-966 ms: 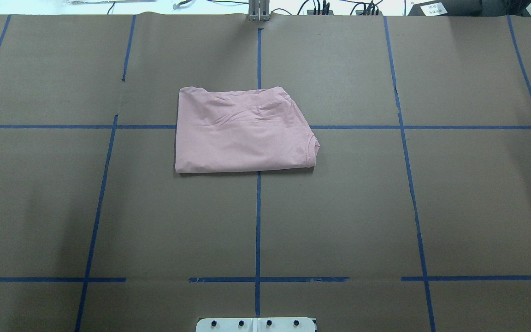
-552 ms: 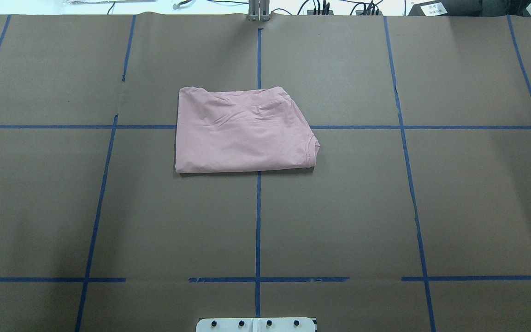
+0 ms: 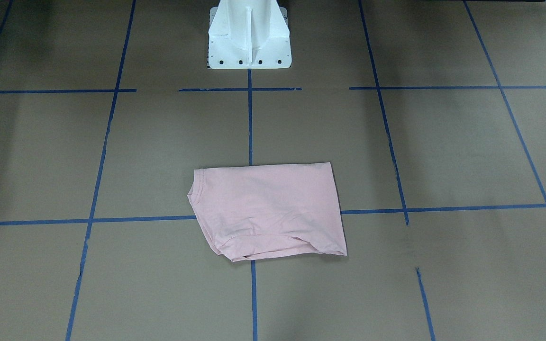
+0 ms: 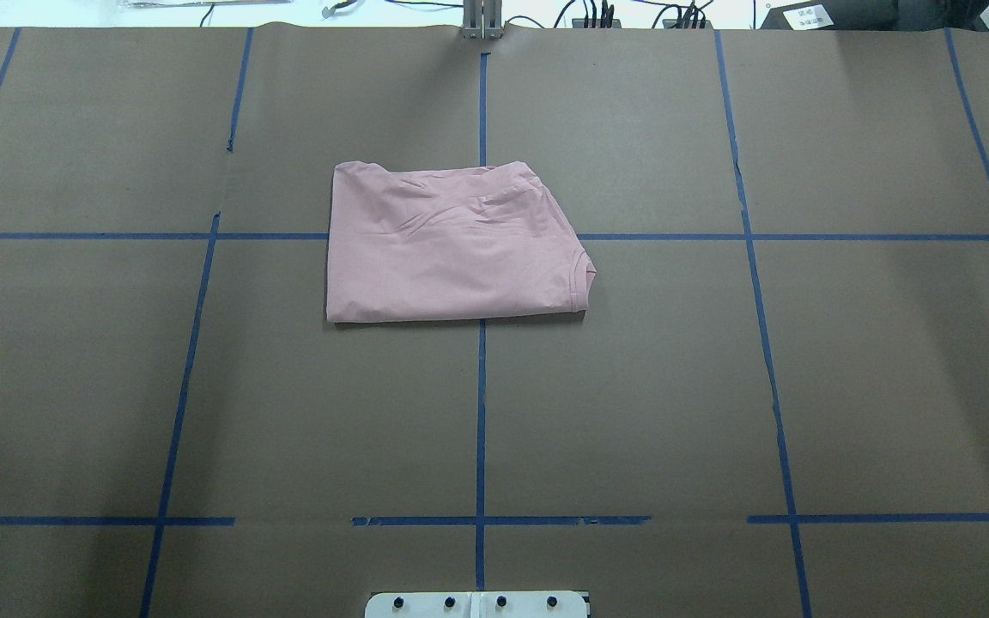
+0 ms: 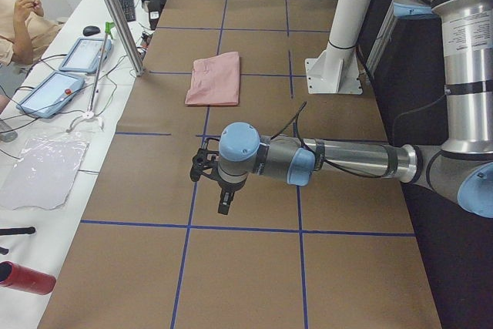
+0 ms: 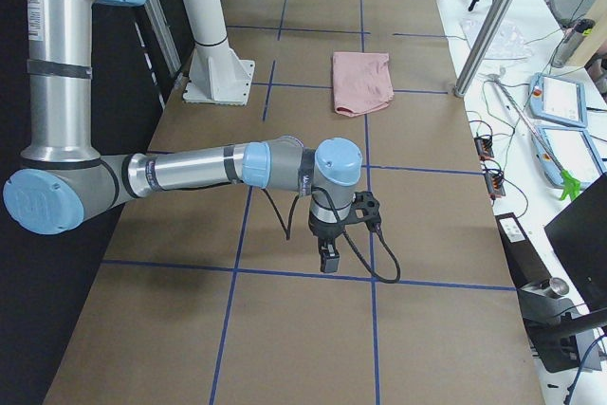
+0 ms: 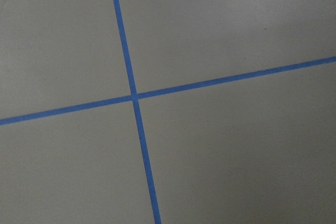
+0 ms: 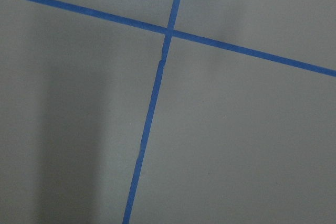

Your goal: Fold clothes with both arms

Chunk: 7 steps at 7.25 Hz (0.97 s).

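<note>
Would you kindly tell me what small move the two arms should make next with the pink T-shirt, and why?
I would judge the fold finished and simply lift the left claw and right claw to a rest pose. The T-shirt lies flat as a compact folded rectangle on the table, and each claw hangs well apart from the cloth.

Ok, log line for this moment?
T-shirt: folded, flat on table | left gripper: far off, state unclear | right gripper: far off, state unclear

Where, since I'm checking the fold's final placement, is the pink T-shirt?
In the overhead view the pink T-shirt lies flat mid-table across the centre blue tape line, mostly on its left.
</note>
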Available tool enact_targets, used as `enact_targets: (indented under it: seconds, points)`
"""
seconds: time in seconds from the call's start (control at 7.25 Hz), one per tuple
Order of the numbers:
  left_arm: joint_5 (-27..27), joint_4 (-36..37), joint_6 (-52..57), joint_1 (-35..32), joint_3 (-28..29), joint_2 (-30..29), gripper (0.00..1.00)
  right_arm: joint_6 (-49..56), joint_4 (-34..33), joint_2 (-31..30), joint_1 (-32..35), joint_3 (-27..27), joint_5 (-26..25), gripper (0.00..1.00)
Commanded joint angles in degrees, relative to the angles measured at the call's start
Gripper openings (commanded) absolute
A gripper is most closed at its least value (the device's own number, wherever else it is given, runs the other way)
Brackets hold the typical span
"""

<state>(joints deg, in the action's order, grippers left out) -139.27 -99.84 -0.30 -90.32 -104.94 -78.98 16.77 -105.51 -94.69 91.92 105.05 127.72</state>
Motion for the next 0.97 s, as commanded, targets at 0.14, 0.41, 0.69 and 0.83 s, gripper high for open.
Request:
enact_targets:
  seconds: [0.14, 0.41, 0.69, 0.83]
  points:
    - [2.94, 10.27, 0.03, 0.14, -4.93, 0.06, 1.0, 0.2, -0.22, -0.32, 0.01, -1.16, 1.38, 1.0]
    - [11.64, 6.95, 2.04, 0.06, -4.04, -0.56, 1.0, 0.28, 1.26, 0.38, -0.16, -5.02, 6.65, 1.0]
    - [12.7, 6.77, 1.45, -0.03, -5.0, 0.23, 1.0, 0.37, 2.76, 0.04, -0.69, -5.3, 6.23, 1.0]
    - [12.54, 7.46, 1.01, 0.14, -3.7, -0.72, 1.0, 0.54, 2.76, 0.03, -0.69, -4.95, 6.32, 1.0]
